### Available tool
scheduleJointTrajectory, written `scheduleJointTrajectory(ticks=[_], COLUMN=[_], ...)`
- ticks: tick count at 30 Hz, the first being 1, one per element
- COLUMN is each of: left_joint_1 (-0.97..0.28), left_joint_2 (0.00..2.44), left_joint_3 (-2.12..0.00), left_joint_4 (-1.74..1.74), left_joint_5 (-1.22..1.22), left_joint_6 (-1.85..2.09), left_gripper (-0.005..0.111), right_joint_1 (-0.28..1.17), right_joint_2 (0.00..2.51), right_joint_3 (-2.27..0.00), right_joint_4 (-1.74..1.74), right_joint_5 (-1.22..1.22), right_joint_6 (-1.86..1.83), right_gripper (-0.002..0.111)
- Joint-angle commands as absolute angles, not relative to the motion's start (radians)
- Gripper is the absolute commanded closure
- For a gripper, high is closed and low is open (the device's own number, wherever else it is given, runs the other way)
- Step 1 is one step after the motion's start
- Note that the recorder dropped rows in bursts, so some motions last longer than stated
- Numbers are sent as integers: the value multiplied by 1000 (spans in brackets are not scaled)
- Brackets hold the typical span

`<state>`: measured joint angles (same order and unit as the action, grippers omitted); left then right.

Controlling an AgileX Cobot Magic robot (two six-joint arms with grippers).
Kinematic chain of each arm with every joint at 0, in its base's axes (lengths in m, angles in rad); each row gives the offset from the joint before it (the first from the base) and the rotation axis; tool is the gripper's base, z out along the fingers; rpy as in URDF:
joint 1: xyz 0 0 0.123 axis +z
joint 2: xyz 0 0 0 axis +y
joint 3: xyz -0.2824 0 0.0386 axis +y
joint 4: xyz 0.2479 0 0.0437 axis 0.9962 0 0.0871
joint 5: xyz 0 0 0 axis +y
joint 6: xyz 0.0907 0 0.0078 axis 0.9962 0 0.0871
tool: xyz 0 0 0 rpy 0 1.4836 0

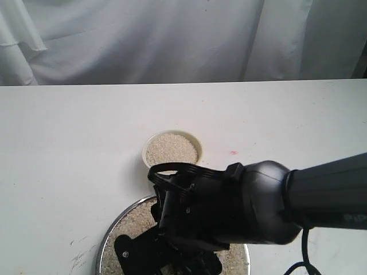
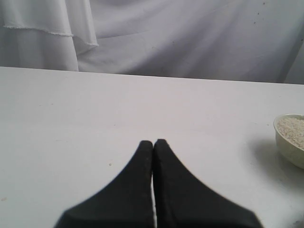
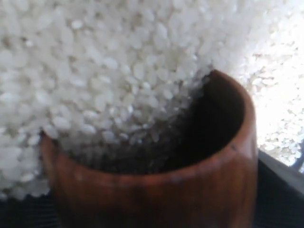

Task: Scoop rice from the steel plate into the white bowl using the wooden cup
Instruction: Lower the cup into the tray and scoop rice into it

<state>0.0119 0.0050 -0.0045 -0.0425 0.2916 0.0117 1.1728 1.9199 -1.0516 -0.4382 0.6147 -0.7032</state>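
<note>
The wooden cup (image 3: pixel 156 194) fills the right wrist view, tipped with its mouth pushed into the rice (image 3: pixel 118 71); grains lie inside its dark hollow. My right gripper (image 1: pixel 172 260) is shut on the cup, low over the steel plate (image 1: pixel 109 235), and the arm hides the cup in the exterior view. Rice (image 1: pixel 135 220) covers the plate. Just beyond the plate stands the white bowl (image 1: pixel 145 154), holding rice. My left gripper (image 2: pixel 153 142) is shut on nothing above bare table, with the bowl (image 2: pixel 285 142) off to its side.
A white table (image 1: pixel 69 143) carries everything, and a white curtain (image 1: pixel 172 40) hangs behind it. A small pink mark (image 1: pixel 233 152) lies right of the bowl. The bulky right arm (image 1: pixel 275 200) covers much of the plate.
</note>
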Motion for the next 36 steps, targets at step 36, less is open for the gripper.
scheduleJointTrajectory(ticks=[36], left_joint_1=[10], left_joint_2=[0], left_joint_3=[0], left_joint_4=[-43], left_joint_5=[285], left_joint_6=[9], left_gripper=[107], right_joint_1=[1030], right_joint_2=[1914], right_joint_3=[-994], right_joint_4=[142], right_joint_5=[333], right_joint_6=[-815], right_gripper=[108])
